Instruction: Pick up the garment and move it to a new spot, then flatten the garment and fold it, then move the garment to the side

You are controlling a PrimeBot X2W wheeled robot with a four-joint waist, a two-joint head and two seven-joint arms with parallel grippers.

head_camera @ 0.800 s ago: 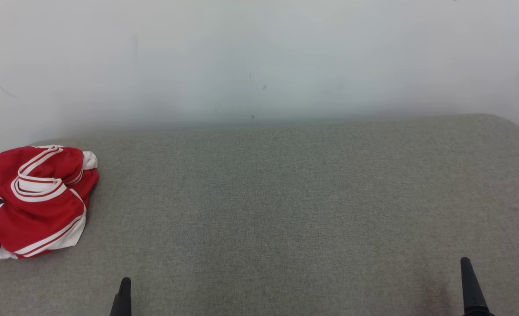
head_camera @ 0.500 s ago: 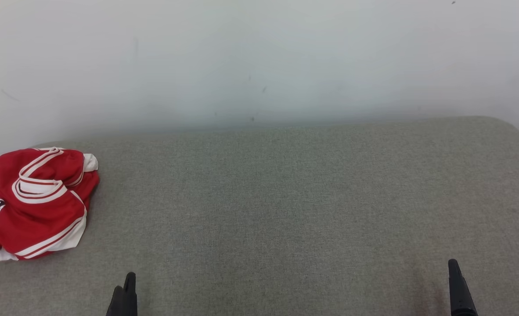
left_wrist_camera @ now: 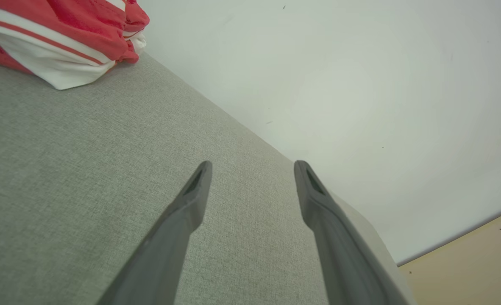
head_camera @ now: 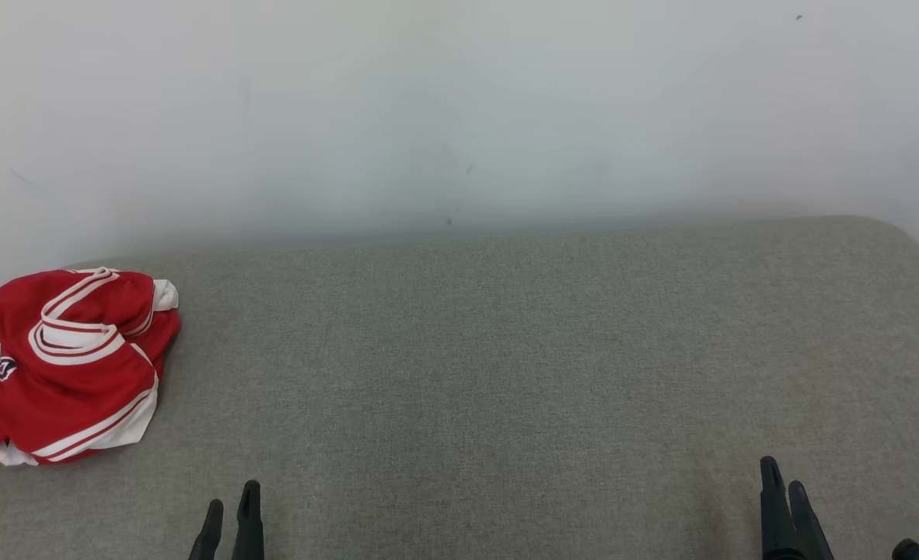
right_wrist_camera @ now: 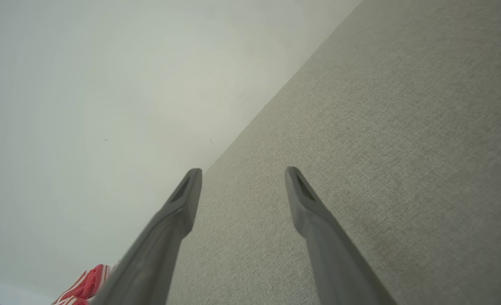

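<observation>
Grey fabric covers your bench (head_camera: 506, 373) in the head view, and the red-and-white jersey (head_camera: 71, 365) sits crumpled at its far left edge, close to the white wall (head_camera: 459, 117). Your left gripper (head_camera: 232, 498) pokes up at the bottom left and your right gripper (head_camera: 783, 476) at the bottom right, both well apart from the jersey. Over to the left wrist view: fingers spread wide, nothing between them, jersey up in the top left corner. Right wrist view now: fingers wide apart too, empty, above the grey fabric, with a sliver of jersey at the bottom left.
</observation>
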